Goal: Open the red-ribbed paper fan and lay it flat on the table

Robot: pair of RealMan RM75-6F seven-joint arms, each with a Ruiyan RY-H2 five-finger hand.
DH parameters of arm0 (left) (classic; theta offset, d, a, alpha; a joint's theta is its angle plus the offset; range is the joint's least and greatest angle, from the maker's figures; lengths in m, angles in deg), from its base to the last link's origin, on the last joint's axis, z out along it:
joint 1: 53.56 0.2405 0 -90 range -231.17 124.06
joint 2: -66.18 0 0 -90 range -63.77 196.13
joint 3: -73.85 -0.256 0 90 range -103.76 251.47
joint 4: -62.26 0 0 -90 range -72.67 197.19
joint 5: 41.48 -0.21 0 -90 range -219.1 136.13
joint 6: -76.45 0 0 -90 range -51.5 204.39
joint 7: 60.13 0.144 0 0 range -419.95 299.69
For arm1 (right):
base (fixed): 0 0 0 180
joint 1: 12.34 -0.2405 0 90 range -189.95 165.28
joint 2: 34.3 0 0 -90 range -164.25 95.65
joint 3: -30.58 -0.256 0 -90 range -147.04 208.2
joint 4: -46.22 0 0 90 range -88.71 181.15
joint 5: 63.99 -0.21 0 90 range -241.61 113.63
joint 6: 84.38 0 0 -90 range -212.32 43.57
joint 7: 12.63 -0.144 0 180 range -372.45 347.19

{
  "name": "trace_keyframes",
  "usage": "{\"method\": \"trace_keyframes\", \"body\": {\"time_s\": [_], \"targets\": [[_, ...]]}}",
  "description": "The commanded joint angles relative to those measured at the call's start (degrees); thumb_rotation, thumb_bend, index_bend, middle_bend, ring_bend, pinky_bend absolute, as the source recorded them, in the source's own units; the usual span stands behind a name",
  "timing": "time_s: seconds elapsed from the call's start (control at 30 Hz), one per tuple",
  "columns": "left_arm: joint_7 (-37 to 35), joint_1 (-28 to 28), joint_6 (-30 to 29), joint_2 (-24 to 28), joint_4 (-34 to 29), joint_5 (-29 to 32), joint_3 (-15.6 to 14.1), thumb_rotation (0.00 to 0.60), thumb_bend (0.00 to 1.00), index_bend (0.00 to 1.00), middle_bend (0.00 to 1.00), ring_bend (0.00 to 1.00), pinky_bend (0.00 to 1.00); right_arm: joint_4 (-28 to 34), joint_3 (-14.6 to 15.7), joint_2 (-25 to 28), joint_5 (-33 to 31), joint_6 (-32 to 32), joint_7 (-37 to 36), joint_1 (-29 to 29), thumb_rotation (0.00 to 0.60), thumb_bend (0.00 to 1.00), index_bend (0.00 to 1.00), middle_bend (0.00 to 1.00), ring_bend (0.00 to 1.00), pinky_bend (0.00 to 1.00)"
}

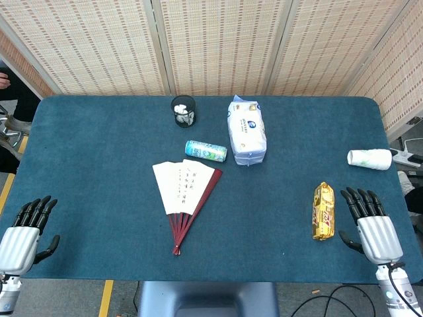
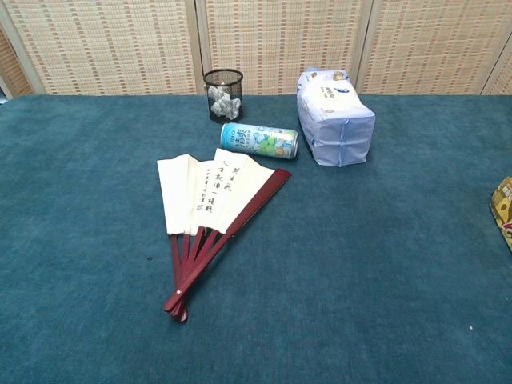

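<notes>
- Blue table: paper fan lies half spread at the middle.
- left hand and right hand rest with straight fingers, holding nothing.
- Black mesh cup contains crumpled white paper.

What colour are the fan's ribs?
Dark red on the fan, with a cream paper leaf bearing black writing; clearest in the chest view.

The paper fan lies flat on the blue table, partly spread, its cream leaf bearing dark writing, its red ribs meeting at the pivot nearest the robot.
</notes>
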Motion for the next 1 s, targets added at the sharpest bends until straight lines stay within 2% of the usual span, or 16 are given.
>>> {"method": "trace_keyframes", "body": {"time_s": [0.03, 0.17, 0.3, 0.37, 0.5, 0.73, 1.0], "targets": [[-0.54, 0.4, 0.89, -0.2, 0.14, 0.21, -0.29, 0.6, 0.39, 0.0, 0.0, 0.0, 0.08, -0.35, 0.25, -0.66, 0.59, -0.63, 0.25, -0.4, 0.6, 0.18, 0.0, 0.03, 0.0, 0.03], [-1.04, 0.64, 0.15, 0.06, 0.04, -0.14, -0.24, 0.6, 0.39, 0.0, 0.0, 0.0, 0.08, -1.29, 0.45, -2.78, 2.66, -1.53, -0.09, -1.77, 0.6, 0.18, 0.0, 0.03, 0.0, 0.03], [-1.6, 0.49, 0.8, -0.06, 0.67, 0.18, -0.3, 0.6, 0.39, 0.0, 0.0, 0.0, 0.08, -2.07, -0.54, -5.54, 7.09, -4.55, 2.26, -6.37, 0.6, 0.18, 0.01, 0.03, 0.0, 0.03], [-1.56, 0.36, 1.47, 0.0, 0.64, 0.44, -0.46, 0.6, 0.39, 0.0, 0.0, 0.0, 0.08, -3.12, -1.94, -7.85, 9.22, -7.02, 6.23, -9.84, 0.6, 0.18, 0.04, 0.03, 0.0, 0.04], [-1.11, 0.12, 1.98, 0.11, 0.32, 0.75, -0.35, 0.6, 0.39, 0.0, 0.0, 0.0, 0.08, -4.73, -4.77, -13.75, 9.34, -13.37, 10.43, -16.29, 0.6, 0.18, 0.14, 0.03, 0.0, 0.05], [-1.41, -0.38, 3.49, 0.16, 0.46, 2.0, -0.13, 0.6, 0.39, 0.0, 0.0, 0.0, 0.08, -15.0, -7.38, -26.06, 9.21, -23.03, 11.02, -27.28, 0.6, 0.18, 0.26, 0.03, 0.0, 0.05], [-1.73, -0.97, 5.34, 0.88, -0.33, 3.36, 0.0, 0.6, 0.39, 0.0, 0.0, 0.0, 0.08, -25.56, -7.94, -36.43, 8.28, -26.19, 8.68, -33.92, 0.6, 0.18, 0.31, 0.04, 0.0, 0.05]]}}
